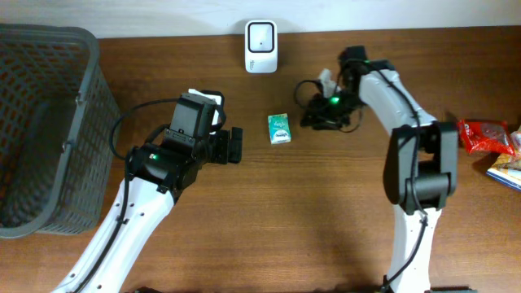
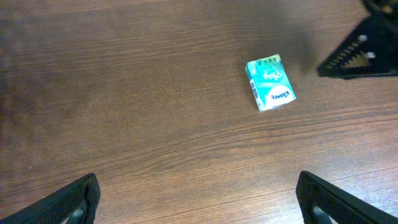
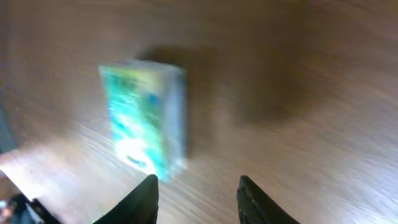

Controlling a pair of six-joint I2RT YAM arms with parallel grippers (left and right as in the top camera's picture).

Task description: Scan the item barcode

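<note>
The right wrist view is blurred throughout: the green pack (image 3: pixel 144 118) is a soft smear and its print cannot be read. The bottom edge cuts the right gripper (image 3: pixel 198 194) down to two dark tips. In the left wrist view the left gripper (image 2: pixel 198 186) shows only as two dark corners at the bottom edge. From overhead the pack's lettering is too small to read. The basket (image 1: pixel 88 98) runs off the left edge, a blue-edged packet (image 1: pixel 506 171) off the right
</note>
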